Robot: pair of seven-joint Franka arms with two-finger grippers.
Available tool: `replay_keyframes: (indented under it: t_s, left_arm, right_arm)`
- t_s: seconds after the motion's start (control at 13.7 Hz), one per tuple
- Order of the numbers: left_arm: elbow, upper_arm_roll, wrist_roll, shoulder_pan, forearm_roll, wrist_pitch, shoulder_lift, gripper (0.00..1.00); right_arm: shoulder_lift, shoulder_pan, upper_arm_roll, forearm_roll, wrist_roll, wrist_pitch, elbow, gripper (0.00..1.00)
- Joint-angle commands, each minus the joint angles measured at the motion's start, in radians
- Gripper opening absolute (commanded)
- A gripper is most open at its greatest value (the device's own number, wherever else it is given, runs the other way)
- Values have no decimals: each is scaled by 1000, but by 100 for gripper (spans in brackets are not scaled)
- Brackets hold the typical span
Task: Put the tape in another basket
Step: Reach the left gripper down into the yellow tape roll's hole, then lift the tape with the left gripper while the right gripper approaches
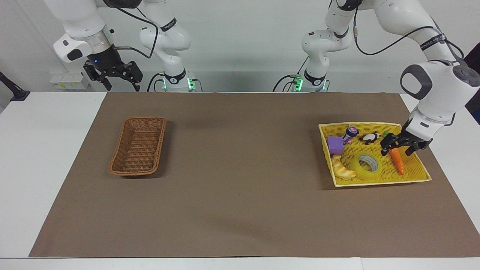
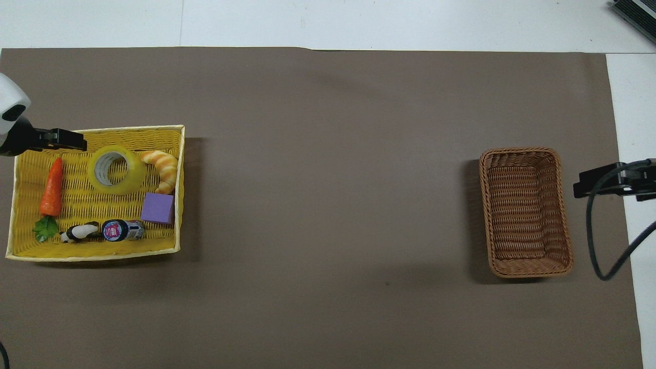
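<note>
Hovering spread over one carrot point(image 1: 396, 160) in one yellow basket point(image 1: 412, 175), left claw point(image 1: 399, 147) nears one tape roll point(image 1: 366, 166); one wicker basket point(image 1: 138, 145), right claw point(image 1: 119, 80) spread, waiting.

We observed a yellow tray basket point(image 1: 414, 176) point(image 2: 97, 252) on the brown mat point(image 1: 240, 195) point(image 2: 328, 205), toward the left arm's end. It held a carrot point(image 1: 397, 162) point(image 2: 51, 188), croissant point(image 1: 342, 169) point(image 2: 163, 166), purple block point(image 1: 335, 144) point(image 2: 157, 208), small bottle point(image 1: 350, 135) point(image 2: 122, 230) and black-and-white figure point(image 1: 370, 138) point(image 2: 79, 232).
</note>
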Motion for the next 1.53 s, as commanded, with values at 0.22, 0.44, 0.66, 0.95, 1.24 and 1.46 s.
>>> replay_keyframes:
  t_s: [0.22,0.44,0.66,0.95,1.24,1.46]
  left_arm:
    - [-127,-5,80,32,-35,136,6,100]
    - [-175,-5,98,34,-36,188,20,98]
    - [-200,-5,103,38,-35,223,41,96]
    - [-220,-5,103,35,-35,228,43,87]
    - [-211,-5,104,28,-36,234,49,41]
    - [-210,-5,106,28,-36,248,49,0]
  right_arm:
    - [-50,16,8,20,5,54,-84,100]
    - [-51,30,10,38,3,89,-110,100]
    - [-54,32,10,44,-1,98,-128,100]
    - [-56,41,11,96,0,106,-140,100]
    - [-48,51,11,182,-32,107,-145,100]
    - [-48,74,10,276,-24,175,-177,100]
